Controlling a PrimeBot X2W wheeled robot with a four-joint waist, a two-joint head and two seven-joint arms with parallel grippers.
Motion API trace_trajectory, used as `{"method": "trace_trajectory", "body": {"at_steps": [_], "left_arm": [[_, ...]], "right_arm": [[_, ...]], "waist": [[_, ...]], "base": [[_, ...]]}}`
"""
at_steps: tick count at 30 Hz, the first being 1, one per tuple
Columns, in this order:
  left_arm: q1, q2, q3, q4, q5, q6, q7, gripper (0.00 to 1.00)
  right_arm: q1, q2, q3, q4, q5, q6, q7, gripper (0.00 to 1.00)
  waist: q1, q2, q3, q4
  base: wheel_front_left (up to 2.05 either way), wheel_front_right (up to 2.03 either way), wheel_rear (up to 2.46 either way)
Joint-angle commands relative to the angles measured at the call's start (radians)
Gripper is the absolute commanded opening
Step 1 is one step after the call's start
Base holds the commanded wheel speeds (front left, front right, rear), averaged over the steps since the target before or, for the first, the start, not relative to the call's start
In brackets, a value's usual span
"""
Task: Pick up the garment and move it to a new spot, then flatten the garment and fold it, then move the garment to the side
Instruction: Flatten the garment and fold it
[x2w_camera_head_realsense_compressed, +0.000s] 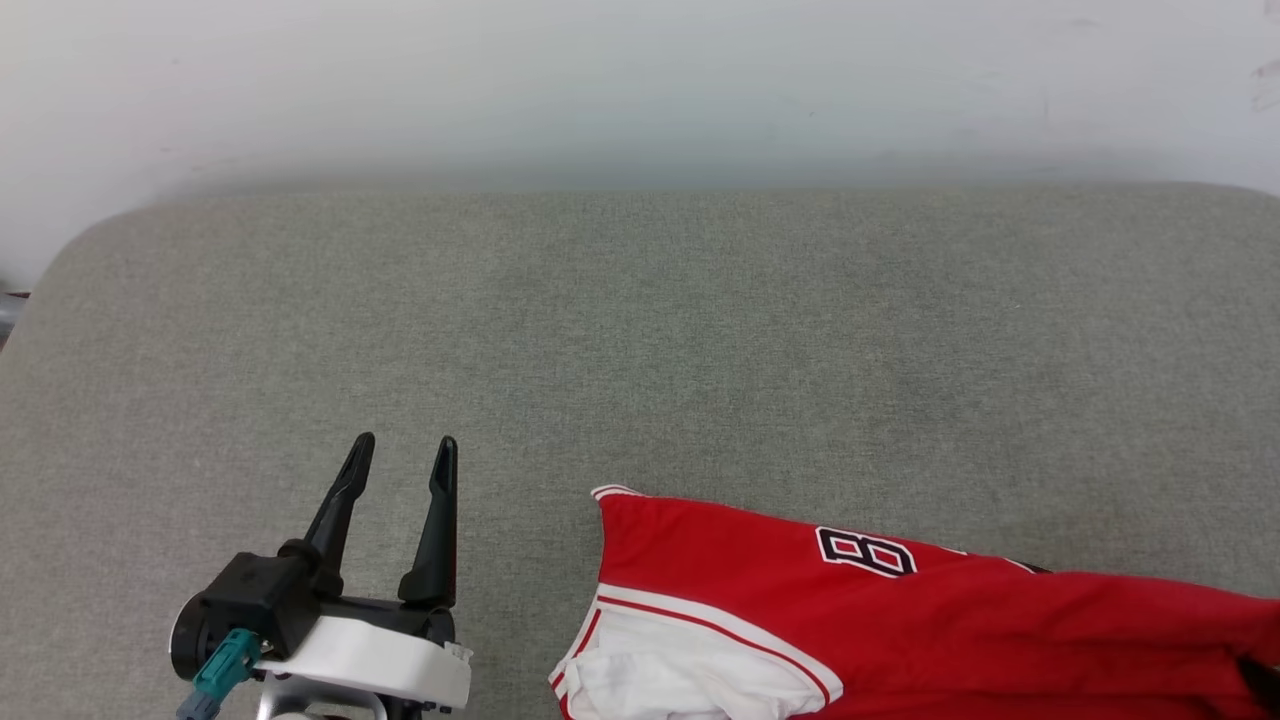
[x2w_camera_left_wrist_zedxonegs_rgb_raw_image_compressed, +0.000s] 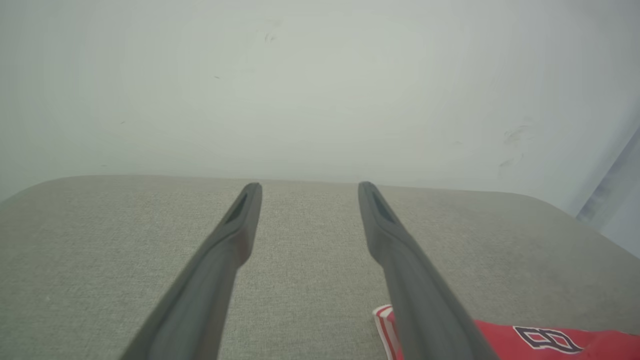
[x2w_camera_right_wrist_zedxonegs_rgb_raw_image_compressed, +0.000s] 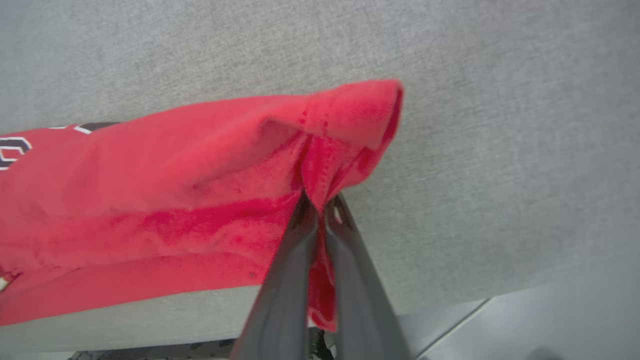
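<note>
The garment (x2w_camera_head_realsense_compressed: 900, 620) is a red jersey with a white sleeve, striped trim and a letter B, lying at the lower right of the grey cushioned surface (x2w_camera_head_realsense_compressed: 640, 330). Its edge and the B also appear low in the left wrist view, garment (x2w_camera_left_wrist_zedxonegs_rgb_raw_image_compressed: 550, 342). My left gripper (x2w_camera_head_realsense_compressed: 400, 455) stands open over bare cushion, left of the garment and apart from it. In the right wrist view my right gripper (x2w_camera_right_wrist_zedxonegs_rgb_raw_image_compressed: 320, 202) is shut on a pinched fold of red cloth, and the garment (x2w_camera_right_wrist_zedxonegs_rgb_raw_image_compressed: 175, 200) is lifted into a ridge at that corner.
A pale wall (x2w_camera_head_realsense_compressed: 640, 90) rises behind the cushion. The cushion's far edge curves down at the left. In the right wrist view the cushion's edge (x2w_camera_right_wrist_zedxonegs_rgb_raw_image_compressed: 450, 305) and pale floor beyond it lie close to the held corner.
</note>
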Motion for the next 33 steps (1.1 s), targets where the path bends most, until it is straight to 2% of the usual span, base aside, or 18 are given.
{"method": "trace_trajectory", "body": {"at_steps": [1, 6, 9, 15, 19, 25, 33], "left_arm": [[0.015, 0.0, 0.004, 0.003, 0.002, 0.0, -0.002, 1.0], [0.028, 0.002, -0.001, 0.01, -0.001, -0.002, -0.002, 1.0], [0.033, 0.001, -0.009, 0.014, -0.001, -0.004, 0.001, 1.0], [0.035, 0.002, -0.019, 0.014, -0.003, -0.001, 0.012, 1.0], [0.03, 0.005, -0.02, 0.009, -0.005, 0.003, 0.016, 1.0], [0.004, 0.003, -0.025, 0.005, -0.005, -0.001, 0.02, 1.0], [-0.035, -0.011, -0.029, 0.013, -0.009, -0.009, 0.013, 1.0]], "right_arm": [[-0.006, 0.036, -0.008, -0.012, 0.04, -0.001, 0.027, 0.0], [-0.032, 0.178, -0.044, -0.077, 0.264, -0.001, 0.203, 0.0], [-0.025, 0.235, -0.054, -0.128, 0.373, -0.001, 0.295, 0.0], [-0.009, 0.277, -0.015, -0.166, 0.556, -0.001, 0.409, 0.0], [-0.007, 0.279, 0.101, -0.142, 0.663, -0.001, 0.376, 0.0], [-0.041, 0.278, 0.302, -0.098, 0.732, -0.001, 0.273, 0.0], [-0.14, 0.277, 0.507, 0.001, 0.746, 0.0, 0.104, 0.0]], "waist": [[-0.0001, -0.0001, -0.011, -0.006], [-0.0001, -0.0001, -0.037, -0.004], [-0.0001, -0.0001, -0.05, 0.006], [-0.0001, -0.0001, -0.071, 0.04], [-0.0001, -0.0001, -0.069, 0.069], [-0.0001, -0.0001, -0.041, 0.124], [-0.0001, -0.0001, 0.031, 0.178]], "base": [[0.0, 0.0, 0.0], [0.0, 0.0, 0.0], [0.0, 0.0, 0.0], [0.0, 0.0, 0.0], [0.0, 0.0, 0.0], [0.0, 0.0, 0.0], [0.0, 0.0, 0.0]]}}
